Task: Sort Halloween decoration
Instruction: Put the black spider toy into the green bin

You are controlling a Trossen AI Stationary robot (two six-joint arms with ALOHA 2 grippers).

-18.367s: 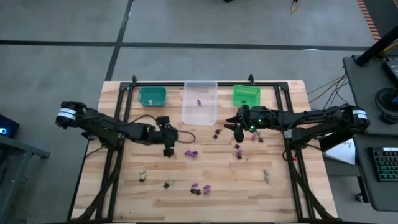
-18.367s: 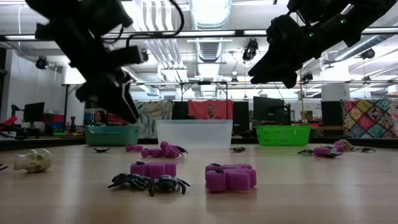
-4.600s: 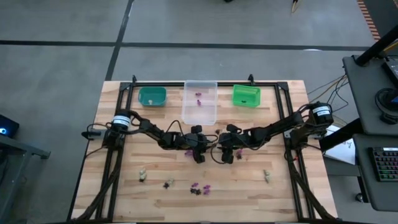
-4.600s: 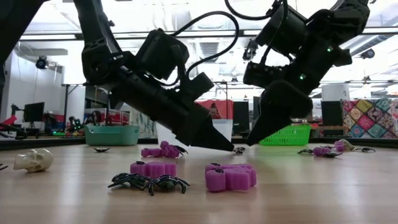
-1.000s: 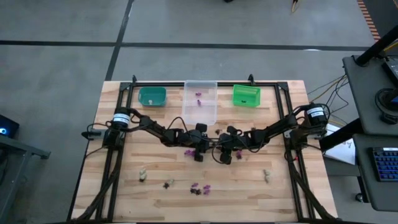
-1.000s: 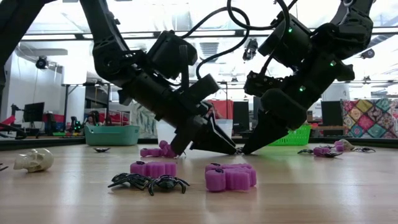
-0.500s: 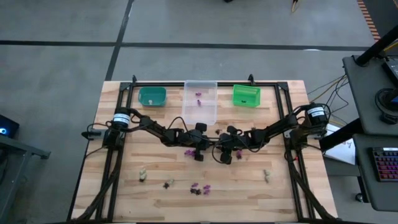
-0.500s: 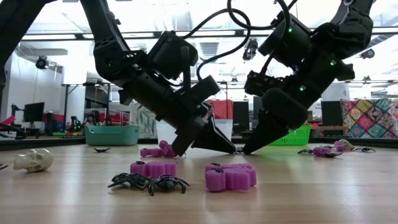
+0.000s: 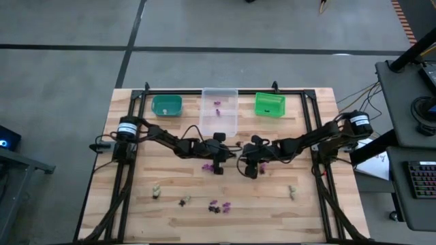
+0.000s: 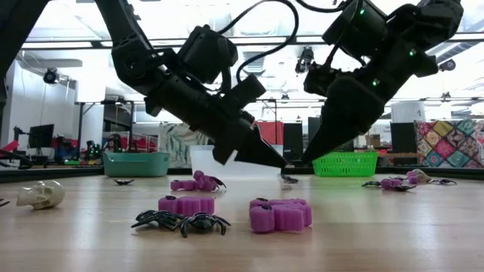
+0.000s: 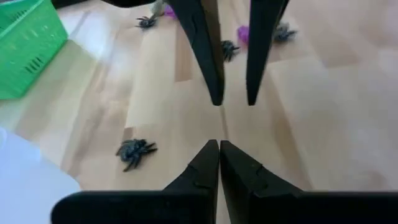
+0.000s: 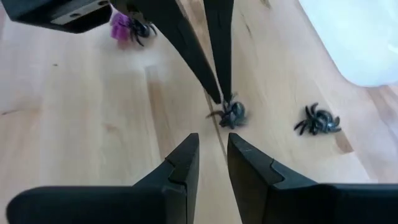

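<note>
My left pincer [image 10: 281, 168], now clamped together on the tiny black plastic spider [image 12: 231, 114], is lifting it off the middle of the wooden bench [image 9: 306, 204], while my right pincer [image 12: 213, 138], slightly apart and empty, is rising clear.

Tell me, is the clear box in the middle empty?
No. The clear bin holds two small purple trinkets, visible from the high view; the rest of its floor looks bare.

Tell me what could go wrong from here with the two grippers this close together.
1. The left gripper pinches a black spider only at its very tips, so the spider may slip off once the arm swings away.
2. The right gripper stands open, nose to nose with the left one. If either arm moves forward, the fingers could hit each other or knock the spider loose.
</note>
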